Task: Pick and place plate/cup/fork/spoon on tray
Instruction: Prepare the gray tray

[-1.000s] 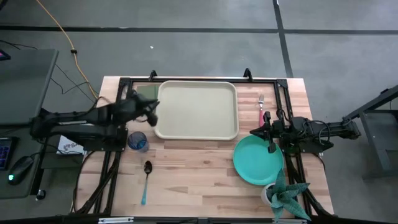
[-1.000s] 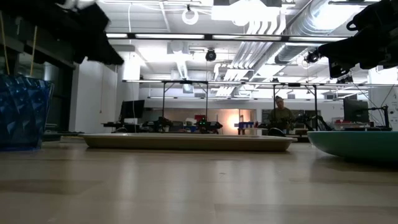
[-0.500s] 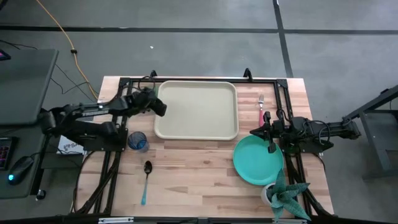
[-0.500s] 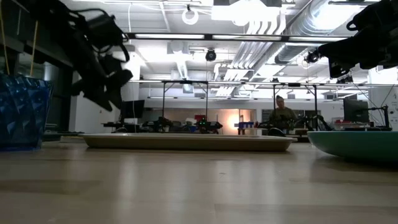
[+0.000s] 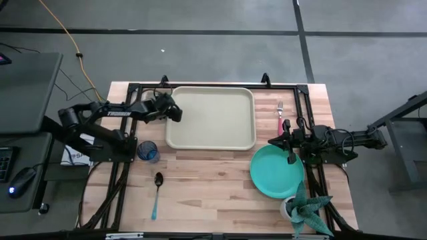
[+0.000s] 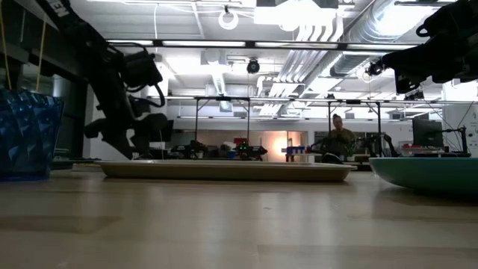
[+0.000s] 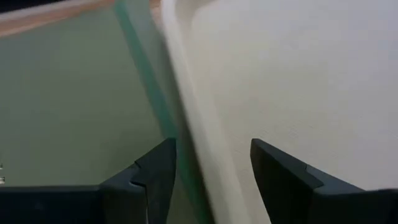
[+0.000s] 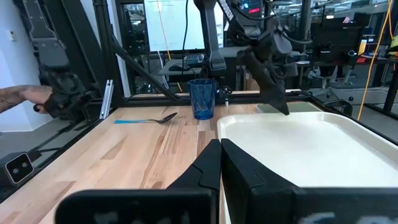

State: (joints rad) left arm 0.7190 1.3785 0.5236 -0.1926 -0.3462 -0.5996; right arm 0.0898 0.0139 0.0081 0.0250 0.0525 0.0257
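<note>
Hanging over the tray's (image 5: 212, 119) left rim, the left gripper (image 5: 175, 113) has its jaws apart and holds nothing; the rim runs between them in the left wrist view (a green mat (image 7: 68, 99) lies just past it). The tray lies at the back of the bench (image 5: 213, 193), long side across. The cup (image 5: 147, 152) stands near this arm, the spoon (image 5: 156, 193) in front of it. The right gripper (image 5: 289, 152) waits over the plate's (image 5: 273, 175) edge, jaws together, with the fork (image 5: 280, 117) close by behind it.
</note>
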